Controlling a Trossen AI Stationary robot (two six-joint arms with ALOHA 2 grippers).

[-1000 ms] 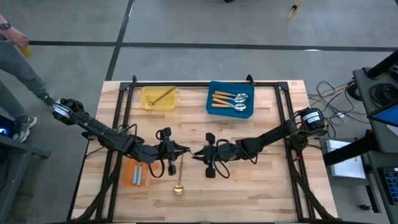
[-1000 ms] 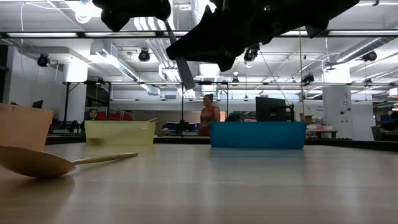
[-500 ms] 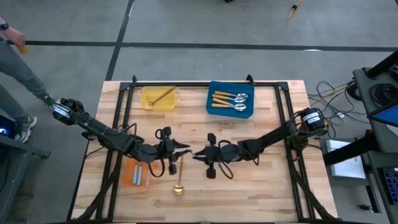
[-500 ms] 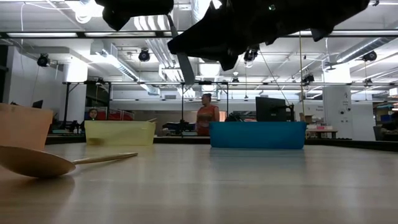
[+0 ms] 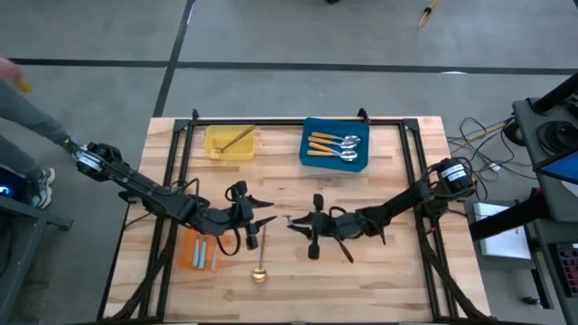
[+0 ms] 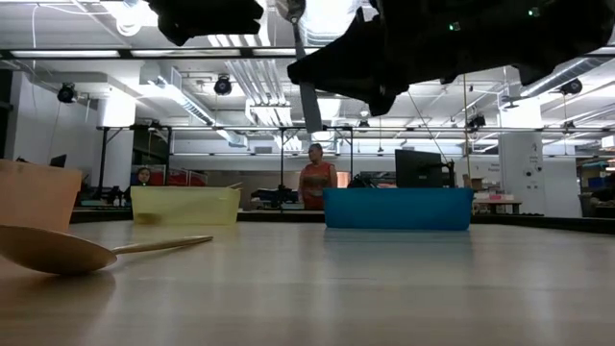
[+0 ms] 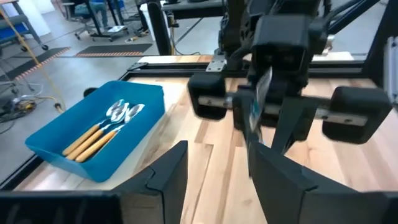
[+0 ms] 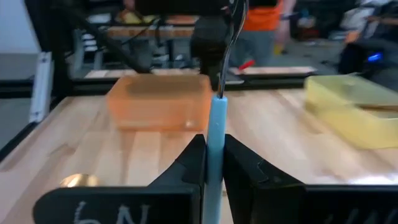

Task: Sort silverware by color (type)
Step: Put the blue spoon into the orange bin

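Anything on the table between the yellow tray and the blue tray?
No. In the high view only bare wood separates the yellow tray from the blue tray; the low view shows an open gap there too.

Wooden table [image 5: 388,271]: three trays [image 5: 228,142], two gold spoons [image 5: 259,267].

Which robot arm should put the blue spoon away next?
The right one, most likely. The right gripper is shut on the blue-handled spoon, while the left gripper is open and holds nothing. One snag: the orange tray with the other blue-handled spoons sits on the left arm's side.
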